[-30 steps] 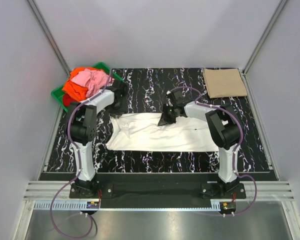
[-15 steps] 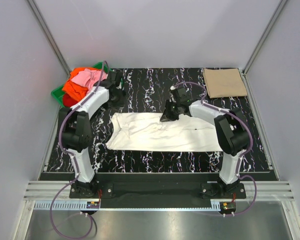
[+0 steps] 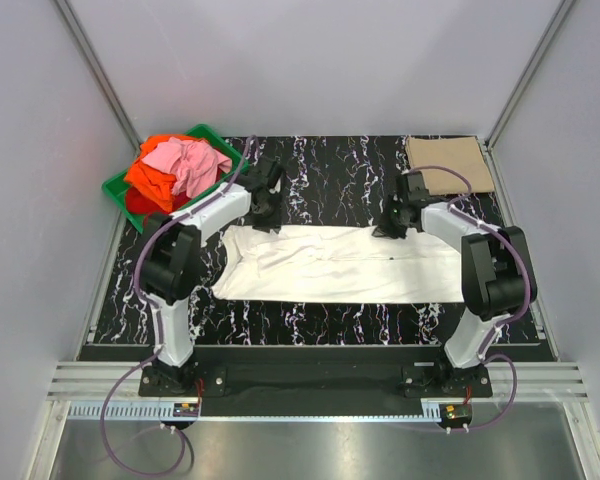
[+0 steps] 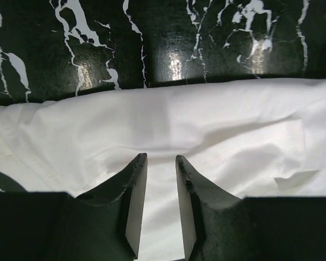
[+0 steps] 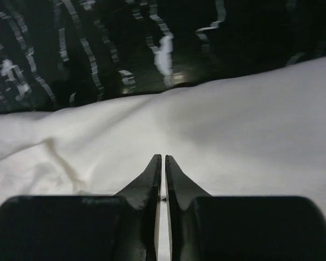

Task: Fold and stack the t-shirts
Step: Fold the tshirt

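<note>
Left gripper (image 4: 160, 159) has its two fingers a little apart, with the tips just over the far edge of the white t-shirt (image 3: 340, 265), near its left corner. Right gripper (image 5: 163, 156) has its fingers squeezed almost together and is empty just above the white cloth at the far edge, near the right end. The shirt lies spread out long on the black table (image 3: 320, 170). A folded tan t-shirt (image 3: 448, 165) sits in the far right corner. Pink, orange and red t-shirts (image 3: 175, 168) are piled in the green crate (image 3: 115, 188).
</note>
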{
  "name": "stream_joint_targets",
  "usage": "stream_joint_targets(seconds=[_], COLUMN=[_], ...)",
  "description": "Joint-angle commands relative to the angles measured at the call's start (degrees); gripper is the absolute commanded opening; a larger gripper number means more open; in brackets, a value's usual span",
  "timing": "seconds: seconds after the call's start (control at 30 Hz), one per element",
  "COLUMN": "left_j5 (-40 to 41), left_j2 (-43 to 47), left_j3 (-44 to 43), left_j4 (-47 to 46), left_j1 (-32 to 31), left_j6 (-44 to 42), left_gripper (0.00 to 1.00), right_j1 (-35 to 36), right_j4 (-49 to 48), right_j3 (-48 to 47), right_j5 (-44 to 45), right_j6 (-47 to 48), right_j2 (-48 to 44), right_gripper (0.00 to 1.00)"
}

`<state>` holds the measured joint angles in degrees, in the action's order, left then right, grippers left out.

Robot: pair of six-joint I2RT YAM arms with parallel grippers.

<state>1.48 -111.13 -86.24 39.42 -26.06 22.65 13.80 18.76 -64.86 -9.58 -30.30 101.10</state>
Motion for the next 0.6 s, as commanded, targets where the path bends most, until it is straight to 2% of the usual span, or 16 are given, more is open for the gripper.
stream_joint_targets(seconds=[0.0,0.27,0.43,0.57], left_j5=[-0.2,0.7,1.5,0.9], left_j2=[-2.7,-7.0,-7.3,-10.4], left_j3=[-1.7,-1.0,0.1,-3.5], left_j4=[-1.9,-3.0,-5.8,-6.6], left_j1=[0.2,0.0,-1.2,-1.7], left_j6=[1.9,3.9,4.6,4.4], left_gripper=[0.33,0.32,0.32,0.33], right_j1=[-3.7,-16.9,-20.9,-22.7], right_j4=[0.6,0.8,2.1,2.1], right_j3=[2.4,8.3,9.8,11.2], right_j5=[6.1,9.2,11.9,11.5], right_j6=[0.6,0.5,-0.2,0.5], right_j2=[-2.4,-1.9,-0.9,-5.7], right_gripper=[0.12,0.12,0.11,0.12])
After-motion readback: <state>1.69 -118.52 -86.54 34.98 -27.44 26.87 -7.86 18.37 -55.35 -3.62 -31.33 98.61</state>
